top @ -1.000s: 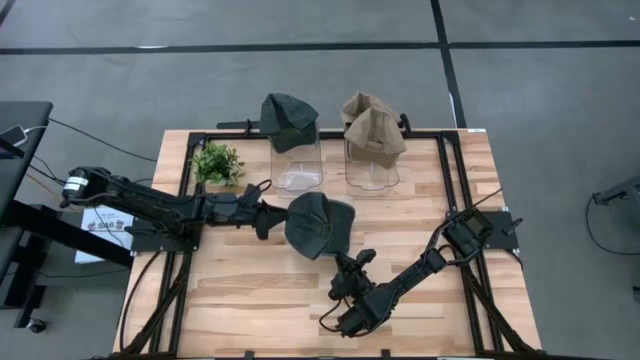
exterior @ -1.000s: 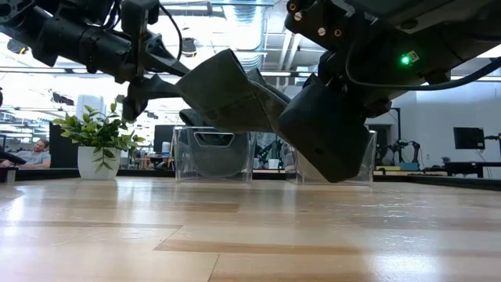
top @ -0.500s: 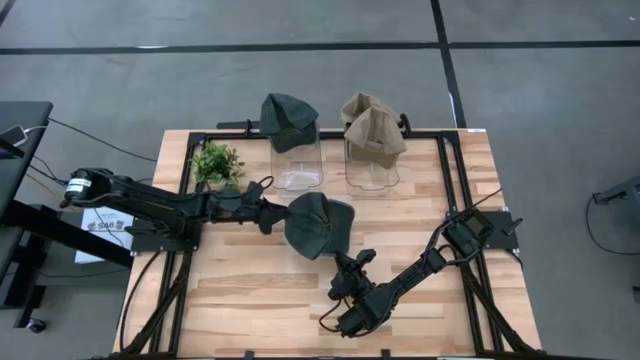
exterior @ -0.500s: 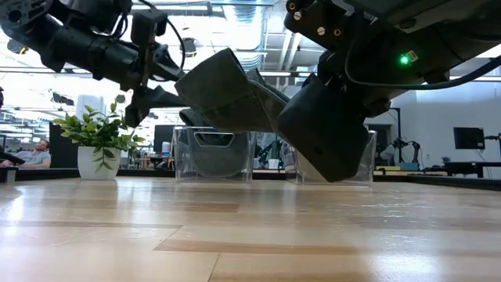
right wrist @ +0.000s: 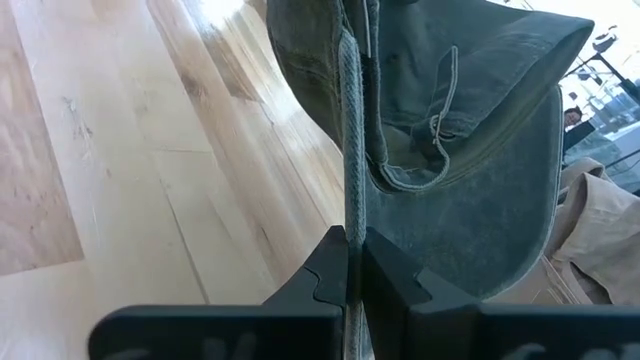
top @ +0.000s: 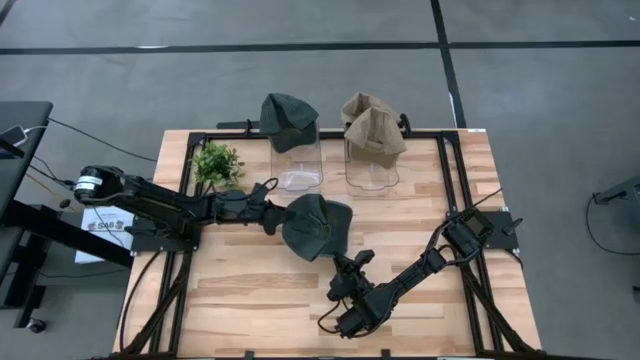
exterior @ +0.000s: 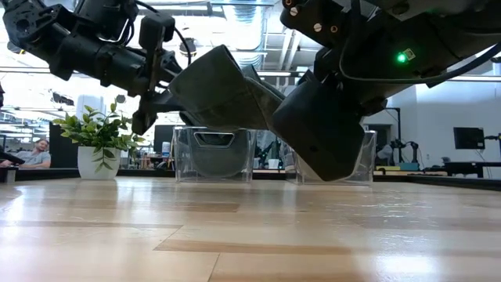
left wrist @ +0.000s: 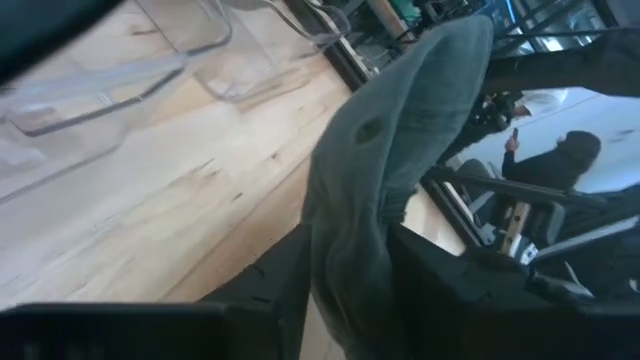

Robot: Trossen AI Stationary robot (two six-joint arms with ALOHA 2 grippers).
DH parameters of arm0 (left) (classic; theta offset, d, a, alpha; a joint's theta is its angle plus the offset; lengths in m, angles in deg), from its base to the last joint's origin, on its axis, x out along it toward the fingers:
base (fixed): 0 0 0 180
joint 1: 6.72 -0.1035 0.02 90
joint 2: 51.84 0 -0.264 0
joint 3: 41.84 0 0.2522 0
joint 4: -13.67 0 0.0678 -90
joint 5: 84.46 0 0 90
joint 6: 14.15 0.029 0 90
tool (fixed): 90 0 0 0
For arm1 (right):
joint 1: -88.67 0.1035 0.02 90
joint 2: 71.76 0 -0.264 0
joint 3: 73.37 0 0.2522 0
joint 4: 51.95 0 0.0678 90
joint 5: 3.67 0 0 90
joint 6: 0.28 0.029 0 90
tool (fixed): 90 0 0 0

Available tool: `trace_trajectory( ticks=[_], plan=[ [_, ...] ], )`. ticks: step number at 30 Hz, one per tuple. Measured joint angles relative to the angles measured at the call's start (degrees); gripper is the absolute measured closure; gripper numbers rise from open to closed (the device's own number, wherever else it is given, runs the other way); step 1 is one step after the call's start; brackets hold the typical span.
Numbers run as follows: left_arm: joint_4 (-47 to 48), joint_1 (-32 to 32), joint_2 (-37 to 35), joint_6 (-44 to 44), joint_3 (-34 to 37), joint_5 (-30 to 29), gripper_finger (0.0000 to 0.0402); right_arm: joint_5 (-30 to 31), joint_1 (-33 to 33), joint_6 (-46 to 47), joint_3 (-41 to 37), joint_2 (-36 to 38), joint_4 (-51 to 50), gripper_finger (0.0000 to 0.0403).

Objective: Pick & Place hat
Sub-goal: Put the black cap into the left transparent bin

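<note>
A dark green hat (top: 318,226) hangs in the air over the table's middle, between both grippers. My left gripper (top: 274,215) reaches in from the table's left and is closing on the hat's left side. My right gripper (top: 349,264) comes from the near right, points toward the far edge and is shut on the hat's near edge. In the low view the hat (exterior: 223,94) is clear of the wood. A second green hat (top: 288,118) sits on the left clear container (top: 297,168). Tan hats (top: 372,126) sit on the right one (top: 372,170). My left gripper is closing on a bunched fold of the hat's left side (left wrist: 345,255) between its two fingers (left wrist: 270,290), coming in level from the table's left. The hat is lifted clear and stretches away from the fingers. My right gripper pinches the hat's stitched near edge (right wrist: 351,205) between its shut fingers (right wrist: 325,265), slanting in from the near side. The edge runs along the fingers. The hat's body spreads beyond them, clear of the table.
A small potted plant (top: 216,163) stands near the far left, close behind my left arm. The two clear containers stand side by side at the far edge. Black rails (top: 455,180) frame the wooden top. Bare wood (top: 250,290) lies at the near left.
My left gripper has moved a little toward the table's right and slightly down, closing on the hat. The hat's left side has shifted slightly. My right gripper has stayed nearly where it was.
</note>
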Motion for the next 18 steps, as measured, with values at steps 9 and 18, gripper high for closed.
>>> trace_trajectory(
  ticks=[9,18],
  plan=[
    [0.0,0.0,0.0,0.0,0.0,1.9,0.0391,-1.8,0.0,-1.3,0.0,0.0,0.3,0.0382],
    [0.1,0.0,0.0,0.0,0.0,3.8,0.0392,-6.2,-1.0,-3.0,0.0,0.0,1.3,0.0333]
  ],
)
